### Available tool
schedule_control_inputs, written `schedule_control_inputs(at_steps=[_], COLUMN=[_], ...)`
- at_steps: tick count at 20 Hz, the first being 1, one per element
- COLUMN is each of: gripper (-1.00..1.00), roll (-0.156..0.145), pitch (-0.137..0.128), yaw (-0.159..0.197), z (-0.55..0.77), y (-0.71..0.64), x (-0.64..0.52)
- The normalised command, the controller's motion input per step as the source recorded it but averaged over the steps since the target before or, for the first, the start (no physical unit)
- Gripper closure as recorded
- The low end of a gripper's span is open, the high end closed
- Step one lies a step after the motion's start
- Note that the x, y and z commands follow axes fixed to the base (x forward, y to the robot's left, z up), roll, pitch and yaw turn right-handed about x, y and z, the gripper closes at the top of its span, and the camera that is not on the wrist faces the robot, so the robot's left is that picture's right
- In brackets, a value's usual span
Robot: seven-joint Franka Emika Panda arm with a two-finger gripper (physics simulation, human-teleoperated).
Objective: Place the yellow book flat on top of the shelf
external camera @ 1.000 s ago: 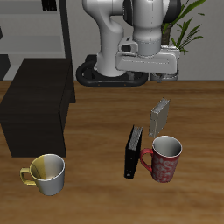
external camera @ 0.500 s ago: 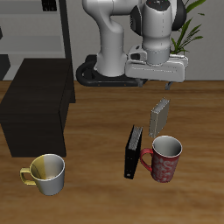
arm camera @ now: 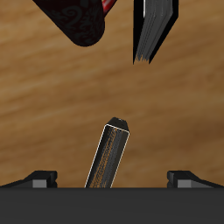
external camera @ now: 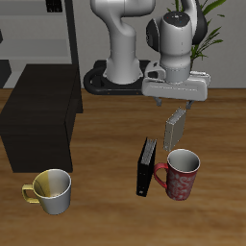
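The yellow book stands upright on its edge on the wooden table, thin with a speckled tan-grey cover. My gripper hangs open just above it, apart from it. In the wrist view the book's top edge lies between my two fingertips, with my gripper wide open around it and wide gaps on both sides. The shelf is a low black box with a flat bare top at the table's far side from the book.
A thin black book stands upright beside a red mug, nearer the table's front edge than the yellow book; both show in the wrist view. A yellow-handled mug stands before the shelf. A tall dark rack rises behind it.
My gripper has moved down and toward the table's front, from well above and behind the yellow book to just over its top edge. Nothing on the table has moved.
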Motion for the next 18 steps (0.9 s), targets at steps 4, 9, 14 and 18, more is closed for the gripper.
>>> schedule_control_inputs(at_steps=[4, 9, 14, 18], gripper=[-1.0, -1.0, -1.0, -1.0], roll=[0.006, -0.009, -0.025, -0.005], pitch=[0.025, -0.02, -0.027, -0.019], yaw=[-0.013, 0.003, -0.018, -0.023], z=[-0.27, -0.26, -0.12, -0.11], y=[0.11, 0.07, -0.03, -0.01], x=[0.1, -0.03, -0.01, -0.09])
